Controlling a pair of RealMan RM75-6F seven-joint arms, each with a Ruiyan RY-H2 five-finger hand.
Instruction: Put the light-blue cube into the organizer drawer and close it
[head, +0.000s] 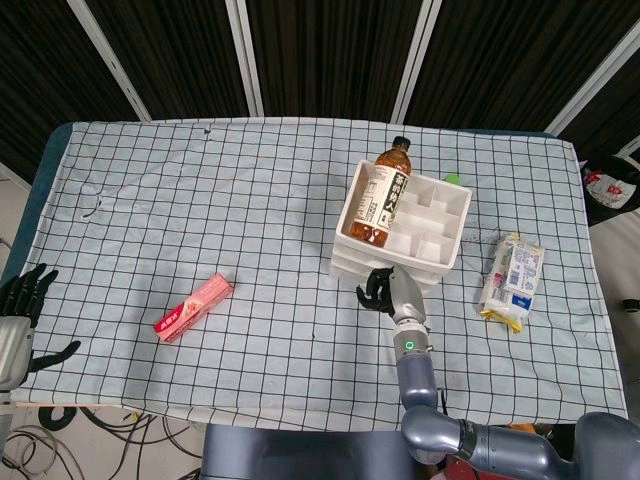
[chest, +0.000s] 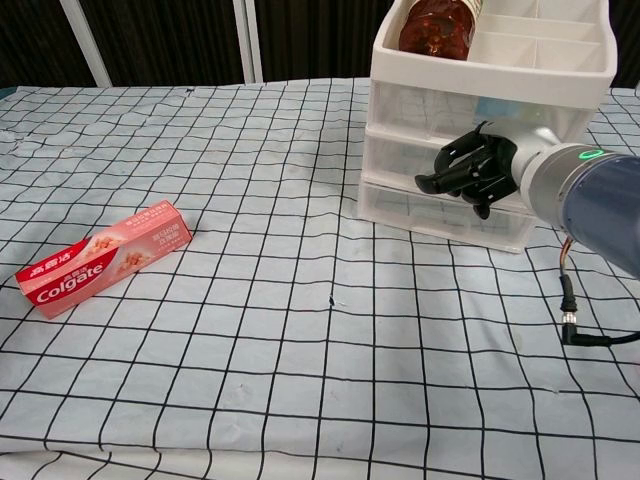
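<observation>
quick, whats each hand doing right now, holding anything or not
Left hand: open, fingers spread, holding nothing, at the table's left edge.
Right hand: fingers curled against the organizer drawer front, gripping nothing that shows.

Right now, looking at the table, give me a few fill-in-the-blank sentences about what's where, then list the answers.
1. The tea bottle lies in the top tray of the white ____.
2. The right hand is at the front of the organizer, holding ____.
3. The pink toothpaste box carries the brand name ____.
4. The left hand sits at the table's ____ edge in the head view.

Answers: organizer; nothing; Colgate; left
</observation>
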